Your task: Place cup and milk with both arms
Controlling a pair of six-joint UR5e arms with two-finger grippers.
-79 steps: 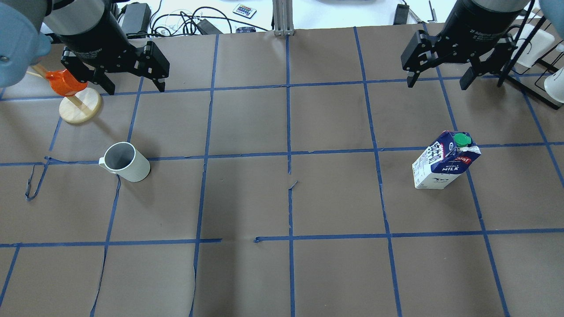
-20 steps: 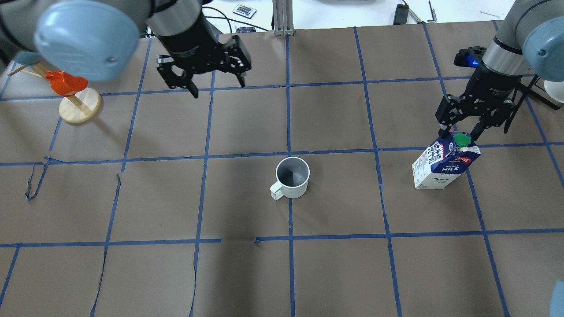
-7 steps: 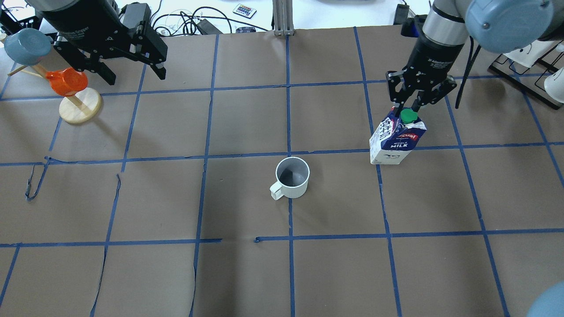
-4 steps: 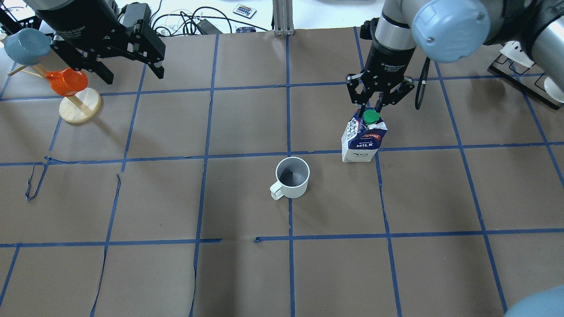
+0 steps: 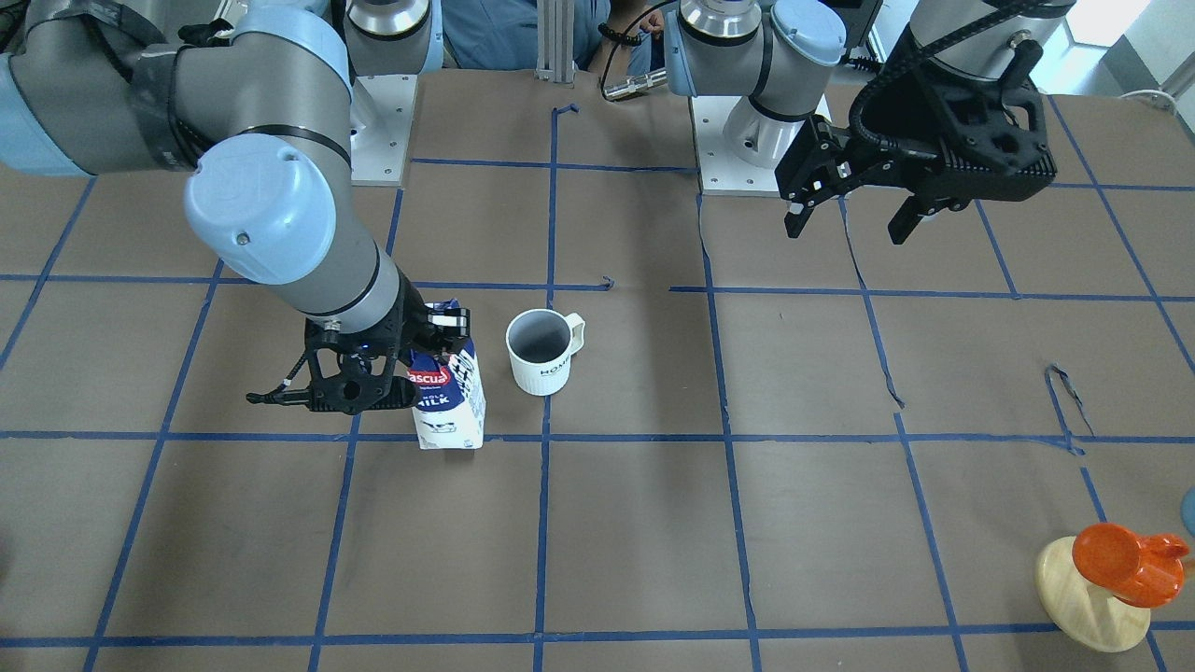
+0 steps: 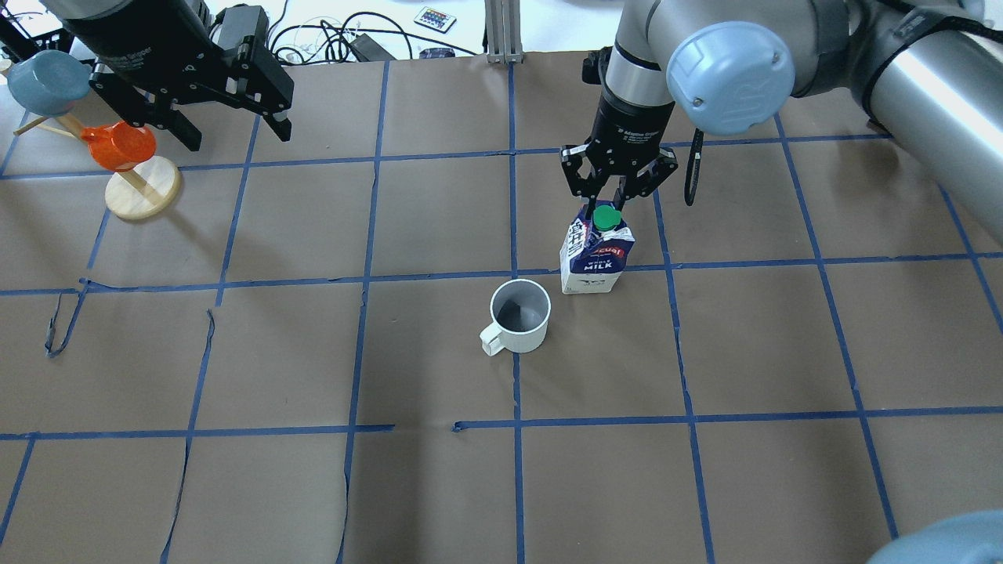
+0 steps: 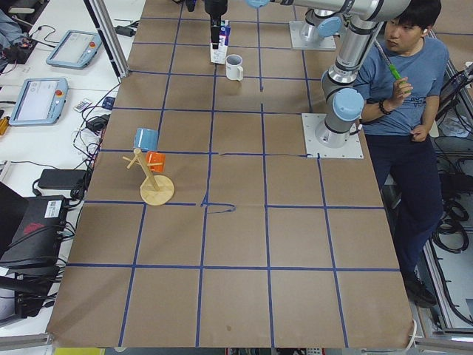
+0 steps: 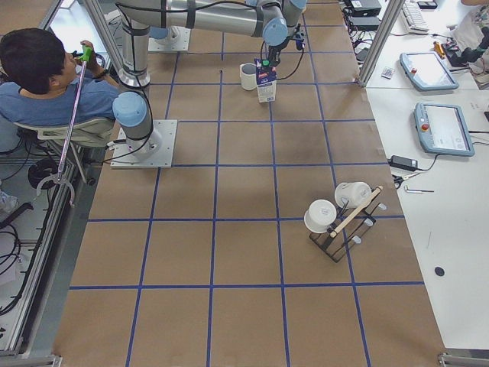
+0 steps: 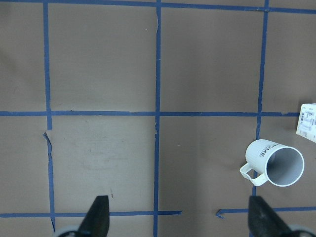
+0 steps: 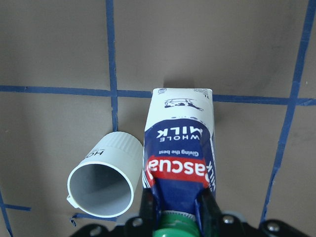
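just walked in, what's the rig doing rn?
The right gripper is shut on the gable top of the milk carton, holding it upright close beside the white cup near the table's middle, with a small gap between them. Whether the carton's base is down on the table, I can't tell. The cup stands upright on its own, with nothing gripping it. The left gripper is open and empty, hovering high above the table's left half.
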